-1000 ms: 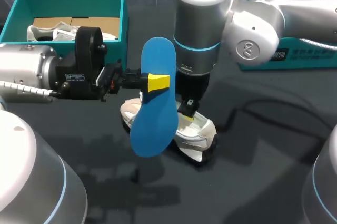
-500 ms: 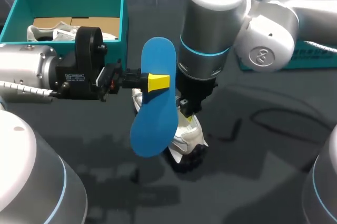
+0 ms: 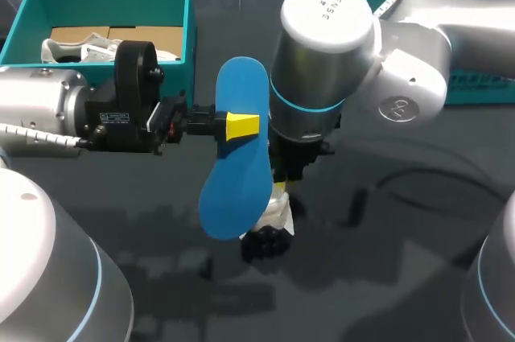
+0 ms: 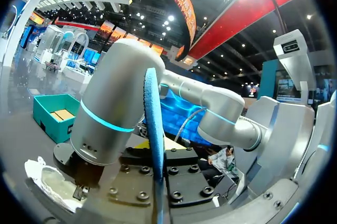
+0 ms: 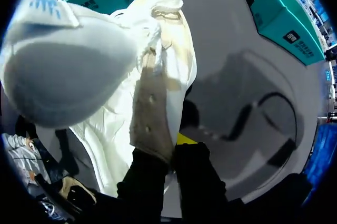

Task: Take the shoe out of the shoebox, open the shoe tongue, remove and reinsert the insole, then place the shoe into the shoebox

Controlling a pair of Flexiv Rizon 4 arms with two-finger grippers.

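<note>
Dark grey worktop (image 3: 418, 261) under both arms. Right arm (image 3: 402, 44) comes in from the right and reaches down at the middle; left arm (image 3: 48, 113) lies level from the left. Teal shoebox (image 3: 191, 20) stands at the far left with a second shoe (image 3: 72, 48) and cardboard inside; second teal box (image 3: 483, 84) sits far right, partly behind the right arm. Blue insole (image 3: 237, 173) is in the air, upright and slightly tilted, with the left gripper (image 3: 239, 126) clamped on its upper half. White shoe (image 3: 273, 213) hangs tipped below the right gripper (image 3: 282, 189), partly behind the insole and outside the shoebox. Right gripper pinches the shoe's side wall between both fingers.
</note>
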